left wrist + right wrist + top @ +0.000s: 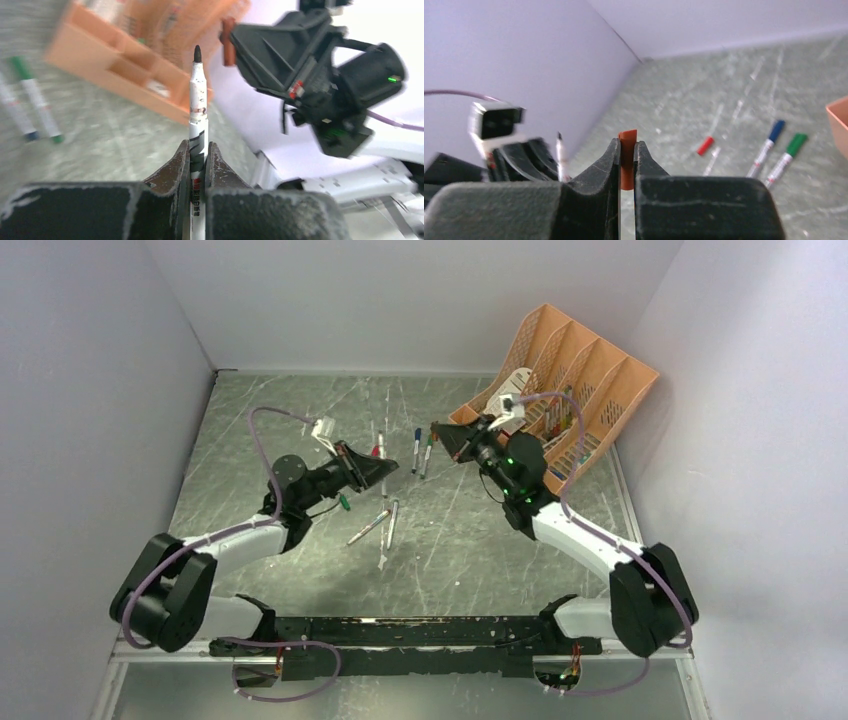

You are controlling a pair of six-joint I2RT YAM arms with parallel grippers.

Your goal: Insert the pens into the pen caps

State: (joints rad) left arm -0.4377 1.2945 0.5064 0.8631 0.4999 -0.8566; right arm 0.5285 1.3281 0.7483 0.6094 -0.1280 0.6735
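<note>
Soft, even light; wrist views blur (backgrounds worst).

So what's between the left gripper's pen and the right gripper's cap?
Top view: the blue-capped pen and green-capped pen lie on the table in that gap.

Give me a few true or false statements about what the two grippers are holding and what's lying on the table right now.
The left gripper is shut on an uncapped pen. True.
The right gripper is open and empty. False: it is shut on a brownish-red cap.
A blue-capped pen and a green-capped pen lie side by side on the table. True.
The orange organiser stands by the left wall. False: it is at the back right.
</note>
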